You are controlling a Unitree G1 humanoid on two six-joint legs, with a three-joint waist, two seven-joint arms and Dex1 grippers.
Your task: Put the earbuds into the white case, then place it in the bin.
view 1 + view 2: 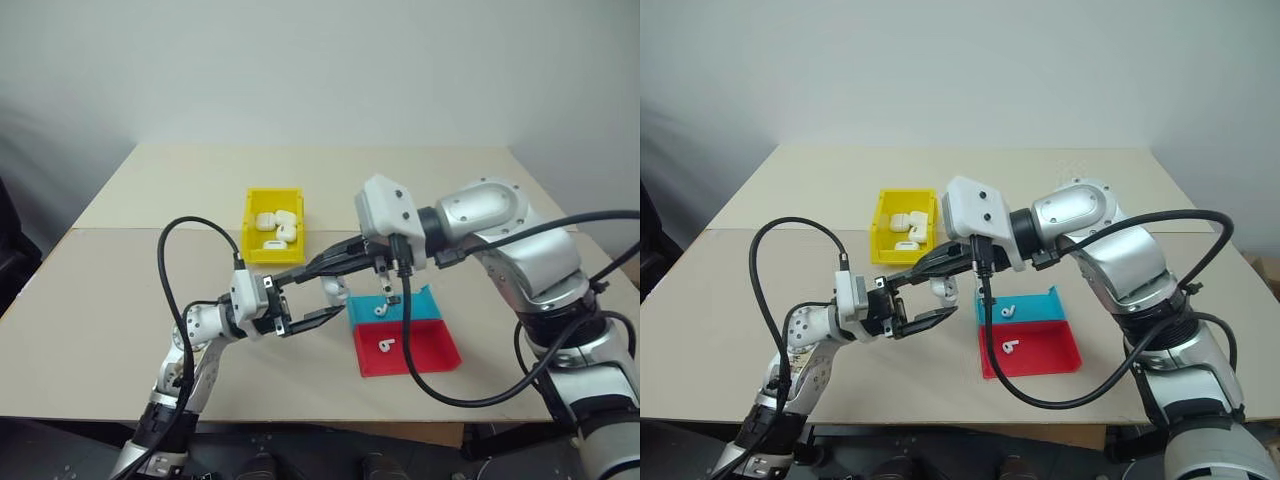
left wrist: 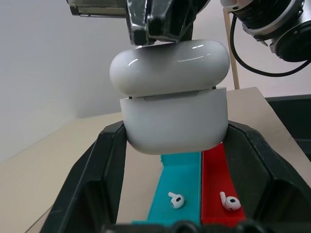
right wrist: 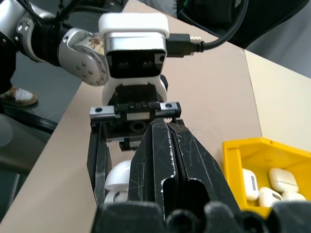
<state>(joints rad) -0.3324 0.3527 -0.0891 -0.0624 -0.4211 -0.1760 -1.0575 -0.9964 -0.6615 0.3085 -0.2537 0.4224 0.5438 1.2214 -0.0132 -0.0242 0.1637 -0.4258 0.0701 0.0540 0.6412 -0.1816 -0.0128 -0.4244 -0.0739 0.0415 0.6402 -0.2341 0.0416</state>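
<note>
- Two earbuds lie loose on the trays: one earbud (image 1: 381, 310) on the flat teal tray (image 1: 420, 303), the other earbud (image 1: 386, 346) on the flat red tray (image 1: 425, 349), which sits just beside the teal one on the side nearer the robot.
- The white case (image 2: 172, 99) is held off the table between the fingers of the left gripper (image 1: 318, 303), whose jaws are closed on its lower body from both sides.
- In the left wrist view the case's lid sits slightly raised, with a thin gap showing above the body on one side.
- The right gripper (image 1: 322, 266) reaches in from the right with its two fingers pressed together, jaws shut with nothing between them; its tip rests at the top of the case's lid.
- In the right wrist view the closed right fingers (image 3: 167, 165) point straight at the left gripper's white-capped wrist, and part of the white case peeks out beside them.
- The yellow bin (image 1: 274, 226) stands on the beige table (image 1: 120, 290), beyond the two grippers and well apart from the trays.
- Several other white cases (image 1: 277, 226) already lie inside the bin.
- Black cables loop from both arms above the tabletop.
</note>
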